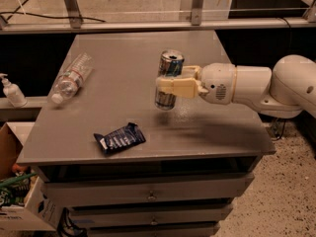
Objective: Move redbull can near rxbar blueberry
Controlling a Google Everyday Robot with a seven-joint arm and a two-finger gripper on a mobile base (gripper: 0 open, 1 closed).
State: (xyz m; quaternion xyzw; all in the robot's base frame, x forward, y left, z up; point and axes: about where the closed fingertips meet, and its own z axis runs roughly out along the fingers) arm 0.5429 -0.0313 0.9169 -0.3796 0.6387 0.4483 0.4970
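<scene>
The redbull can (169, 65), slim with blue and silver panels and a silver top, hangs upright a little above the grey table (118, 78), near its middle. My gripper (170, 85) reaches in from the right on a white arm and is shut on the can around its middle. The rxbar blueberry (119, 138), a flat dark navy wrapper with white lettering, lies near the table's front edge, to the left of and below the can in the picture. The can and the bar are apart.
A clear plastic bottle (72, 78) lies on its side at the table's left edge. A hand-sanitiser pump bottle (11, 90) stands on a ledge at far left. A cardboard box (22, 201) sits on the floor at lower left. Drawers (148, 194) are under the tabletop.
</scene>
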